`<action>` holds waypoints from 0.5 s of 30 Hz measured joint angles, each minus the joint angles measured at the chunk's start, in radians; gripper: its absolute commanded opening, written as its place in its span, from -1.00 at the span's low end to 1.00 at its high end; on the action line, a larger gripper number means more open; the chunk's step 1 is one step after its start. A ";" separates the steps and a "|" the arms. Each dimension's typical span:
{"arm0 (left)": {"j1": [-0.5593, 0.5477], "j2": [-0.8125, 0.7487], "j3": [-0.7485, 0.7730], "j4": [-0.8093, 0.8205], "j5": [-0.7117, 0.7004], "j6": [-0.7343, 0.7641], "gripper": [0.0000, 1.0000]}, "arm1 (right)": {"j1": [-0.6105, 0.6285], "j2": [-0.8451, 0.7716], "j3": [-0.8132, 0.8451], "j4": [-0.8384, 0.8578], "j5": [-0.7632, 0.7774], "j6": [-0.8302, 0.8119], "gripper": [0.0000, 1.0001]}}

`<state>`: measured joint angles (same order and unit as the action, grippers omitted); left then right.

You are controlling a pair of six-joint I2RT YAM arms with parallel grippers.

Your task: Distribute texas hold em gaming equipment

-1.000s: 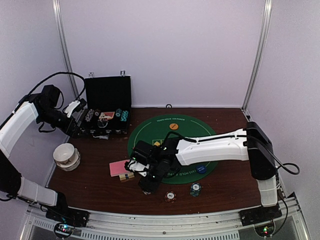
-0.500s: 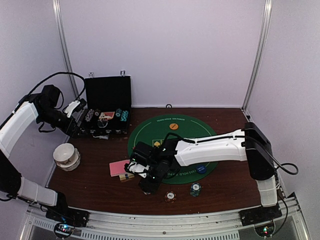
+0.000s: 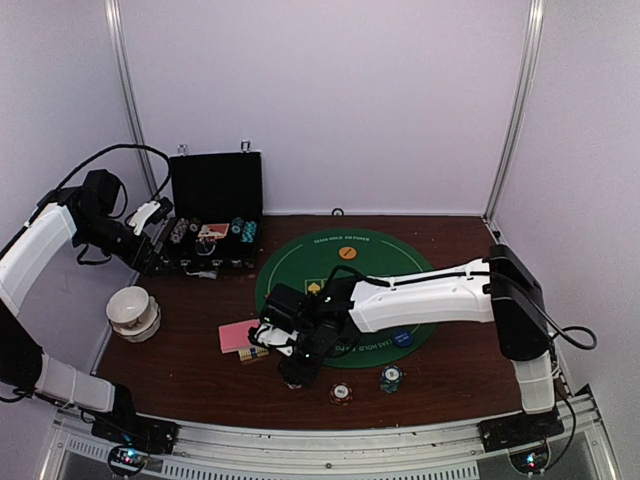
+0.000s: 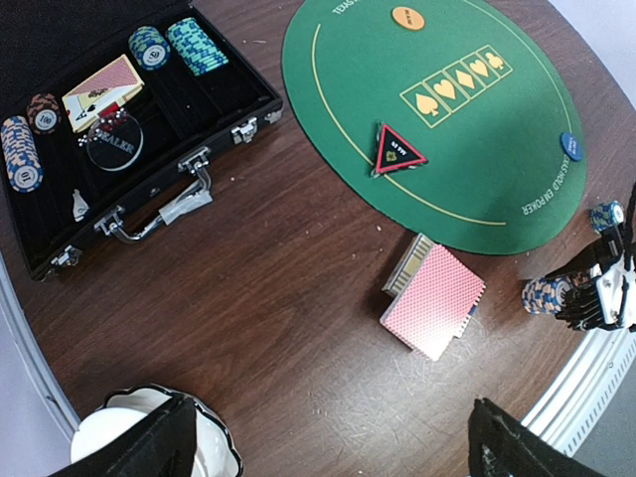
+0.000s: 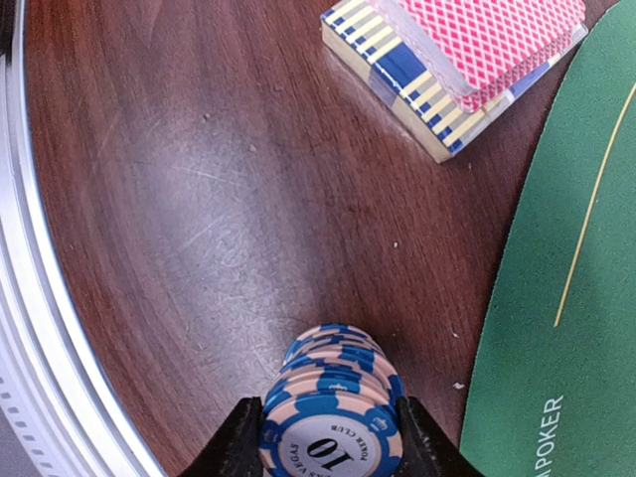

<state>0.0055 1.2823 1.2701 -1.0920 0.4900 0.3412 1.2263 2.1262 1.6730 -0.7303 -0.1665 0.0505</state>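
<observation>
My right gripper (image 5: pixel 328 442) is shut on a stack of blue and peach poker chips (image 5: pixel 334 393) marked 10. It holds the stack over the wood just in front of the green mat (image 5: pixel 576 248), low in the top view (image 3: pixel 290 373). I cannot tell whether the stack touches the table. The pink-backed cards (image 5: pixel 477 40) lie on a striped box just beyond it (image 3: pixel 240 336). My left gripper (image 4: pixel 333 452) is open and empty, high above the table near the case (image 3: pixel 150 215). A red-edged triangle marker (image 4: pixel 397 150), an orange button (image 4: pixel 407 17) and a blue button (image 4: pixel 570 145) lie on the mat.
The open black chip case (image 3: pixel 212 262) holds chip stacks and cards at the back left. A white bowl (image 3: pixel 131 310) sits at the left edge. Two short chip stacks (image 3: pixel 341 392) (image 3: pixel 391 378) stand near the front edge. The metal table rail (image 5: pixel 40 328) runs close by.
My right gripper has closed on the chip stack. The left arm has not moved.
</observation>
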 measured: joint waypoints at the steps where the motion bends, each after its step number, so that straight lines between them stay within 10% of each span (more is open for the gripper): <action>1: 0.000 0.000 0.000 0.000 0.000 0.000 0.95 | 0.000 0.000 0.003 -0.003 0.003 -0.001 -0.71; 15: 0.000 0.000 0.017 0.001 -0.023 -0.004 0.95 | -0.071 -0.085 0.064 -0.027 0.060 -0.001 -0.97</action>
<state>0.0055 1.2823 1.2869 -1.0912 0.4671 0.3370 1.1553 2.0411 1.7370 -0.7578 -0.1062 0.0494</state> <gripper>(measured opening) 0.976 0.428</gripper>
